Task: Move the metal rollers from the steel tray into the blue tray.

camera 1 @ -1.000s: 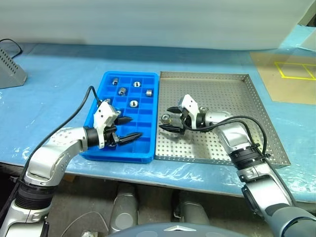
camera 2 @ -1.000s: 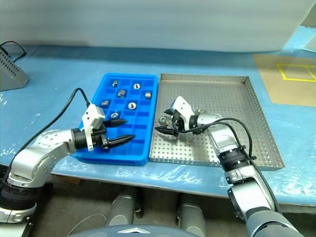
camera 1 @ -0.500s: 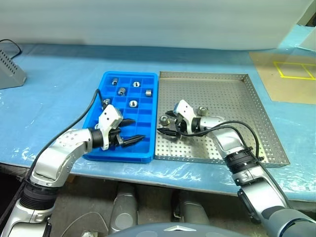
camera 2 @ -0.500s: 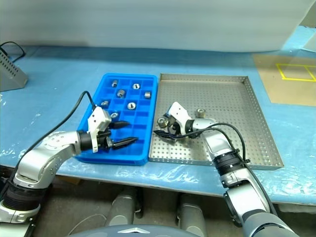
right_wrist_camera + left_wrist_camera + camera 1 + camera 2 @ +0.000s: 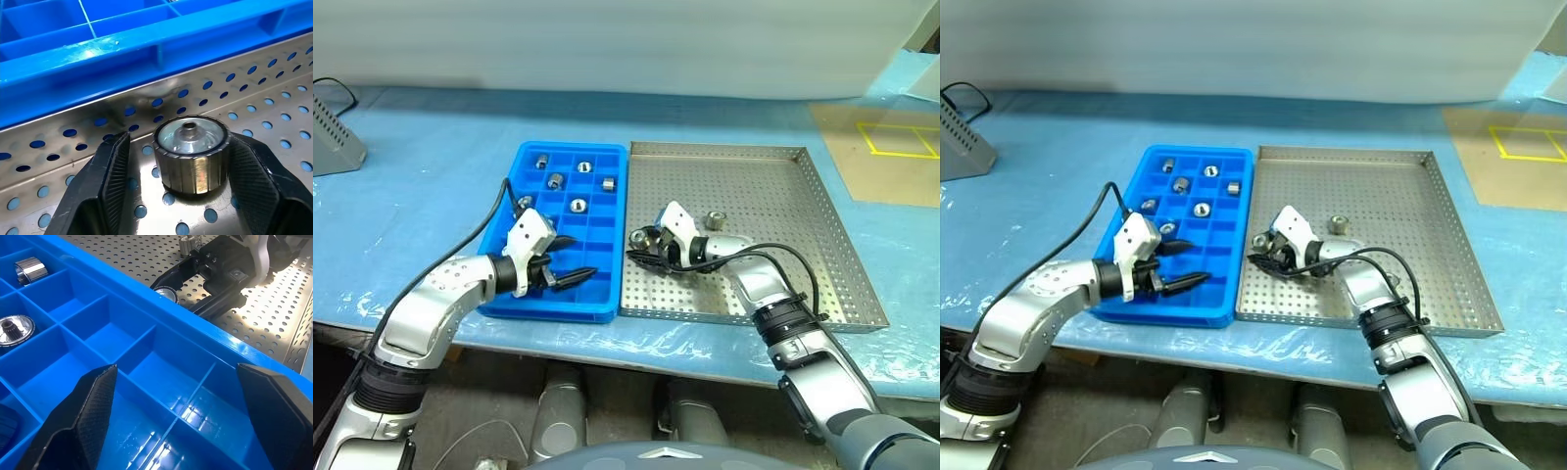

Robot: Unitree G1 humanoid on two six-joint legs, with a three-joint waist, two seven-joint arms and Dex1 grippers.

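Seven rollers [image 5: 578, 206] are already lodged in the blue tray [image 5: 612, 201], over whose near cells the left gripper [image 5: 570, 258] hangs, fingers apart and empty. In the steel tray [image 5: 822, 211], a roller [image 5: 191, 152] near the left rim is bracketed by the right gripper [image 5: 190, 161], fingers not yet touching: closing and lifting are called for. Another roller [image 5: 715, 218] waits behind; nothing obstructs.

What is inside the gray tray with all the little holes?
Two metal rollers sit in the steel tray: one roller between the right gripper's fingers, another roller farther back. Anything beneath the right arm is hidden.
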